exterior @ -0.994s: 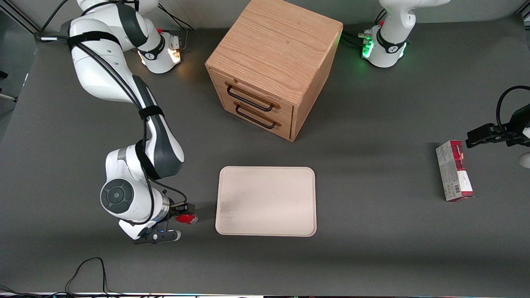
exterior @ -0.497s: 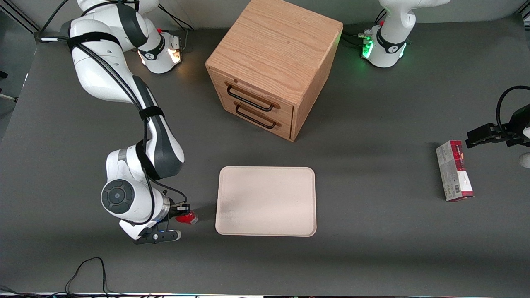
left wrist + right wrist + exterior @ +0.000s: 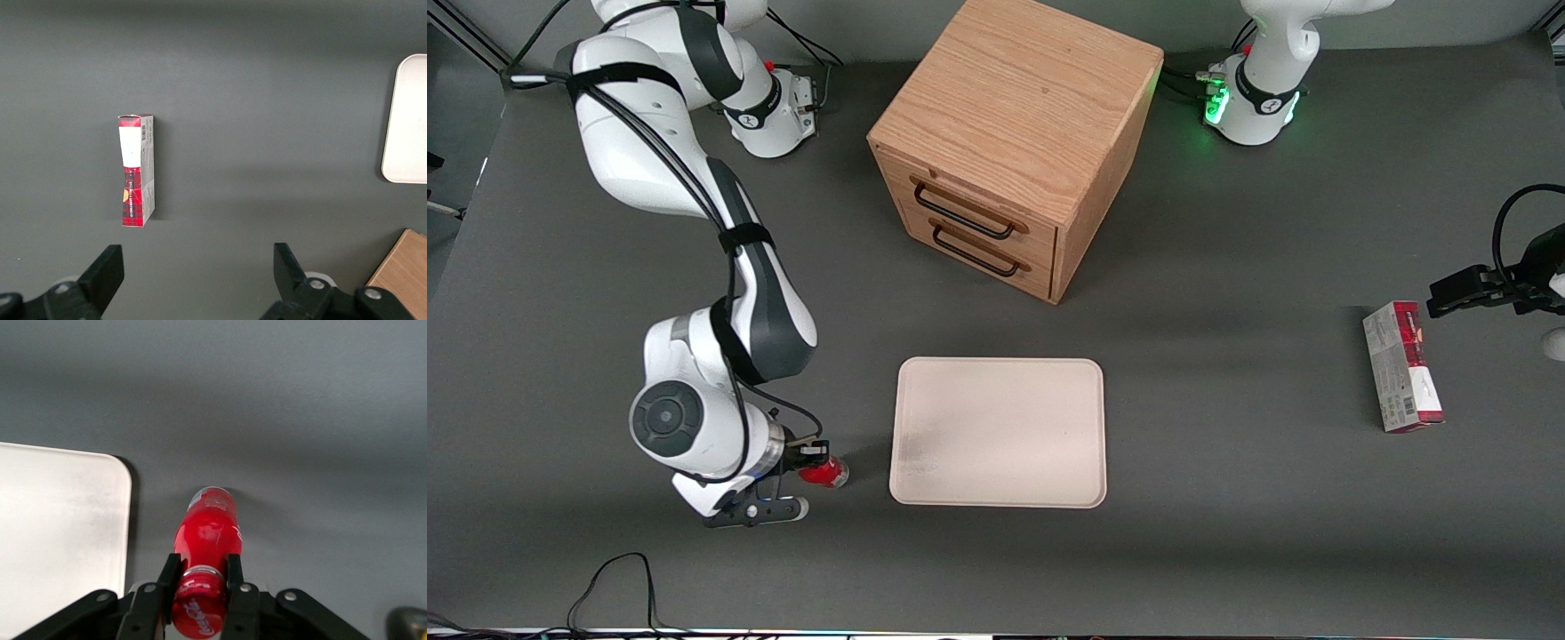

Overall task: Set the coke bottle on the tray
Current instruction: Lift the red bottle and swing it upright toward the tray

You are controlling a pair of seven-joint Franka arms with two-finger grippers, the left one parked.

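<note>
The coke bottle (image 3: 824,471), small and red with a red cap, is on the dark table beside the tray's short edge, toward the working arm's end. My right gripper (image 3: 813,452) is over it, its fingers shut on the bottle's neck just under the cap. In the right wrist view the two black fingers (image 3: 170,572) press both sides of the neck of the bottle (image 3: 208,528), with the gripper (image 3: 201,572) around it. The cream-white tray (image 3: 999,432) lies flat and bare; its rounded corner shows in the right wrist view (image 3: 60,533). I cannot tell whether the bottle's base touches the table.
A wooden two-drawer cabinet (image 3: 1009,142) stands farther from the front camera than the tray. A red-and-grey carton box (image 3: 1401,366) lies toward the parked arm's end of the table and shows in the left wrist view (image 3: 136,170). A black cable (image 3: 609,582) loops near the table's front edge.
The fingers have closed in on the bottle's neck. The wrist has shifted a little away from the tray and toward the front camera, and the bottle has barely moved.
</note>
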